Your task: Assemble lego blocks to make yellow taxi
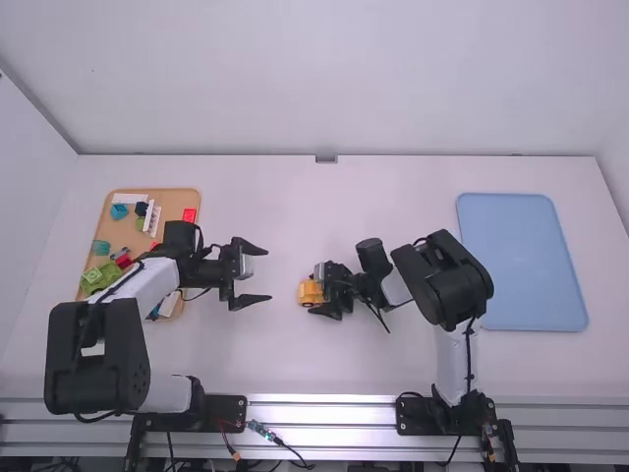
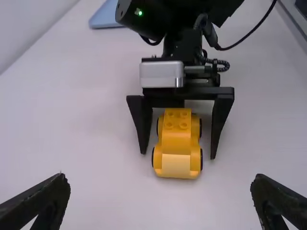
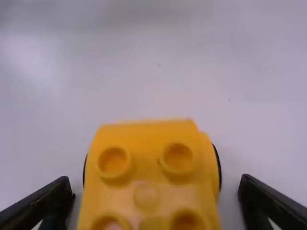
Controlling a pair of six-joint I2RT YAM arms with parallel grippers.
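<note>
The yellow taxi body, with dark wheels and studs on its raised middle, sits on the table near the centre. My right gripper straddles it, fingers apart on both sides; gaps show between the body and each finger. To the left of the taxi, my left gripper is open and holds nothing, its fingertips pointing toward the taxi. The taxi's far part in the left wrist view lies between the right gripper's fingers.
An orange-brown tray at the left holds several loose pieces: green, teal, red, white and dark blue ones. The left forearm crosses over its lower part. A blue tray lies on the right side of the table.
</note>
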